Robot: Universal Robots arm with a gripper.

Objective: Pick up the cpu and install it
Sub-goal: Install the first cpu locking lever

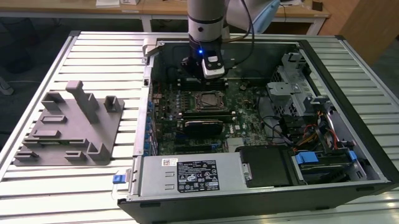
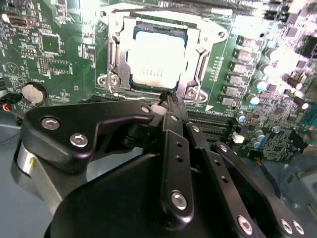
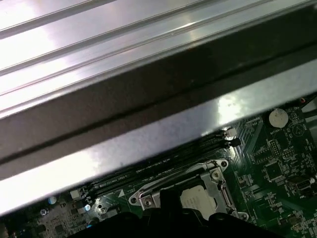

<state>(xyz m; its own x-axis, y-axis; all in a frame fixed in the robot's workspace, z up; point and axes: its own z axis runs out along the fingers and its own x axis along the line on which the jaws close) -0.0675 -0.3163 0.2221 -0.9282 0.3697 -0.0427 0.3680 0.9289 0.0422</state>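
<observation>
Exterior view, arm: hangs down into the open computer case (image 1: 349, 154), gripper (image 1: 198, 77) low over the green motherboard (image 1: 243, 119), just behind the socket (image 1: 206, 100).
Exterior view, cpu: seems to sit inside the metal socket frame, near the middle of the board.
Exterior view, other things: grey plastic tray (image 1: 68, 128) with pegs, well apart on the ribbed metal table (image 1: 93, 51) at the exterior view's left; boxy power supply (image 1: 187, 175) at the near end of the case.
Second wrist view, gripper (image 2: 171, 95): black fingers (image 2: 174, 106) pressed together at the tips, holding nothing, right by the edge of the socket frame (image 2: 115, 49).
Second wrist view, cpu (image 2: 156, 59): flat, square, shiny silver top, lying level in the frame, apart from the fingers.
First wrist view, cpu (image 3: 195, 197): pale square inside the silver frame; long shiny case wall (image 3: 148, 134) just beside.
Doing it well: probably check that the chip lies flat and square; press gently, straight down, never sideways, since the tiny contacts under it bend easily.
Feel: chip hard and smooth; frame thin bright metal; board bumpy with small parts.
</observation>
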